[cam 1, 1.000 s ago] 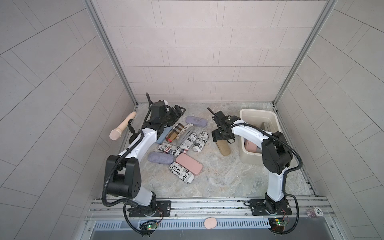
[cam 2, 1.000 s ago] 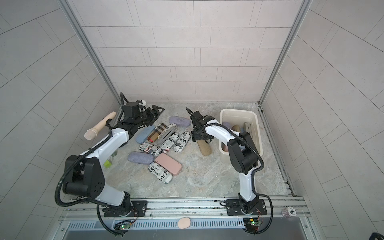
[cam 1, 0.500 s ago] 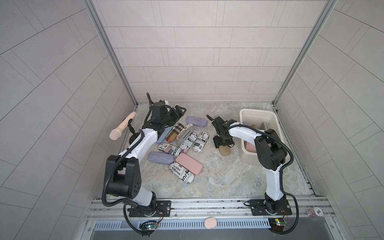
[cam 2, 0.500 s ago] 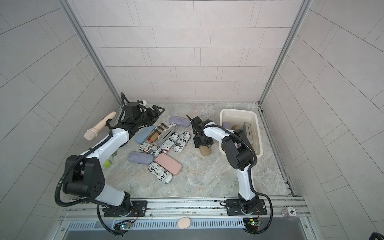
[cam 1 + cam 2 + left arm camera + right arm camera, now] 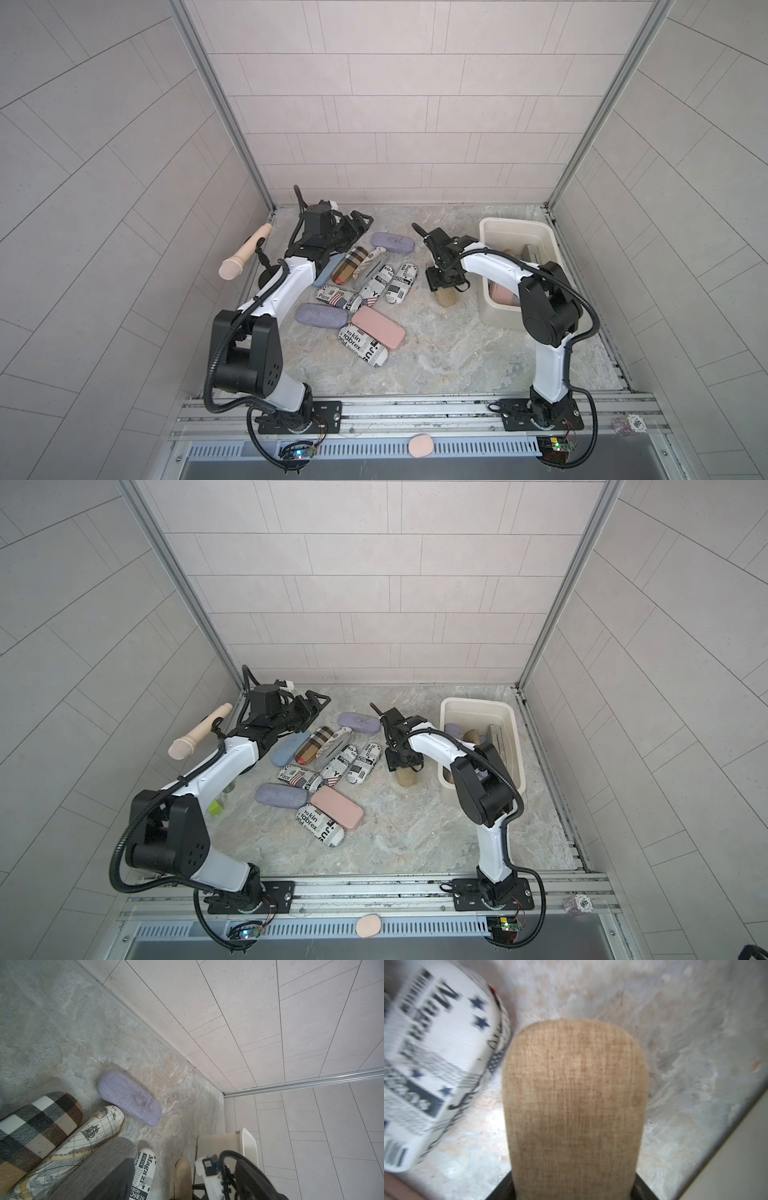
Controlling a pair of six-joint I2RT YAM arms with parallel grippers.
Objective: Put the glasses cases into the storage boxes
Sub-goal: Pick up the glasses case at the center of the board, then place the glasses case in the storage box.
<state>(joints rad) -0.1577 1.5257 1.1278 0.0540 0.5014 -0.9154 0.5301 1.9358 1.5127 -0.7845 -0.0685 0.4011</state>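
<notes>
Case pile (image 5: 399, 284) left of storage box (image 5: 511, 232)

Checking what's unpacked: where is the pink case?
In a top view the pink case lies on the table, left of centre, at the pile's near end, against a newsprint case, beside a lavender case.

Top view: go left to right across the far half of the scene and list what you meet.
beige handle → plaid case → lavender case → tan case → cream tub
</notes>
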